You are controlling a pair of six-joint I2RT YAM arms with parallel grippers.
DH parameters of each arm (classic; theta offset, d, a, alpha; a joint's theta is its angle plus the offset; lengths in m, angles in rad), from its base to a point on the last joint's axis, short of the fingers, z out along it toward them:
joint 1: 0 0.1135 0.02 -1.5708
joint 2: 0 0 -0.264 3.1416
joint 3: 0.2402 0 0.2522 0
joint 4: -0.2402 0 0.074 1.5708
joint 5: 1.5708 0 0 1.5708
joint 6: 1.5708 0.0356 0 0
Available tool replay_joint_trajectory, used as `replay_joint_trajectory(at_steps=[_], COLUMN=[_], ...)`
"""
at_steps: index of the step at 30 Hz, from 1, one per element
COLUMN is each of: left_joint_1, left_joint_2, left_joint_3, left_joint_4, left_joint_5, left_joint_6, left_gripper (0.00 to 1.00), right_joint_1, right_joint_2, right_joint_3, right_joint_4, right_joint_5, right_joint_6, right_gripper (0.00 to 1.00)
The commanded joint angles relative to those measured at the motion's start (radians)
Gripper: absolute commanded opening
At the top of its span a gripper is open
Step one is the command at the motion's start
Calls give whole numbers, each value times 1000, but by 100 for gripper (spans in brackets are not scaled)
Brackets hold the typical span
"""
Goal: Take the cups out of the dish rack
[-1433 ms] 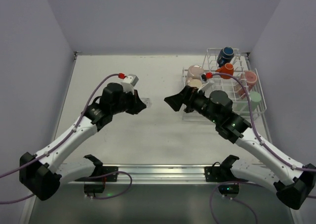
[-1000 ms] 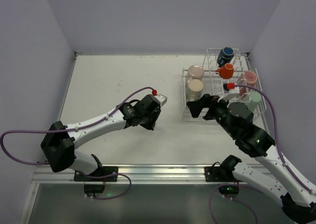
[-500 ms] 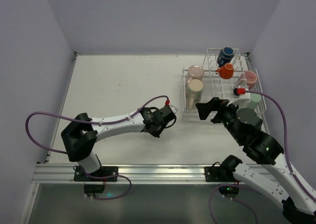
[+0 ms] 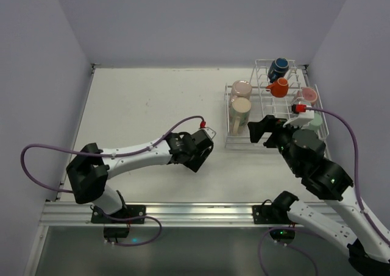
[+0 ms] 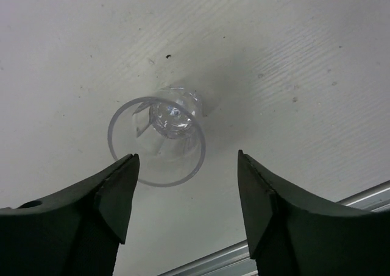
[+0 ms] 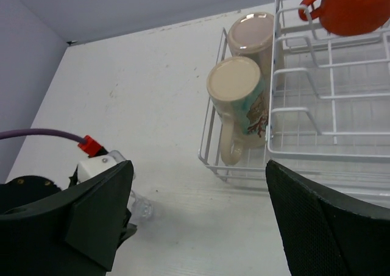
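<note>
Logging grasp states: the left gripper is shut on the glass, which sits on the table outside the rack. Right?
Not quite. The left gripper is open: the left wrist view shows its fingers wide apart, not closed on the glass. The glass does sit on the table, outside the rack.

The top camera looks down from high at the near edge over the whole off-white table (image 4: 152,93). The left wrist camera points steeply down at a slant, close over a clear glass cup (image 5: 159,139). The right wrist camera looks obliquely at the white wire dish rack (image 6: 329,136), also catching that glass
</note>
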Motion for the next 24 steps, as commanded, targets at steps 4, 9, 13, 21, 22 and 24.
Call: replay_joint_trajectory(at_steps=[4,9,13,21,22,24], left_joint_1=[0,0,2,2,2,2], left_joint_2=[-262,-590,-778,-1005,-1010,-1010], left_joint_3=[53,-104,-198,-333,-338,-341], left_joint_4=[132,378,386,358,361,366], left_joint_5=[-73,-30,-113,-246,-243,-237], left_joint_6=[18,52,84,146,152,163], left_gripper=[87,100,100,100,100,100], right_joint_1=[-88,-318,-411,-507,-511,-520], right_joint_2=[124,235,394,658,675,720], right_joint_3=[186,308,400,548,568,580], right_joint_4=[11,-5,-21,-29,-33,-35], right_joint_5=[122,10,-32,-55,-47,-29], right_joint_6=[-130,-181,-216,-224,-224,-223], right_gripper=[91,92,92,70,69,68])
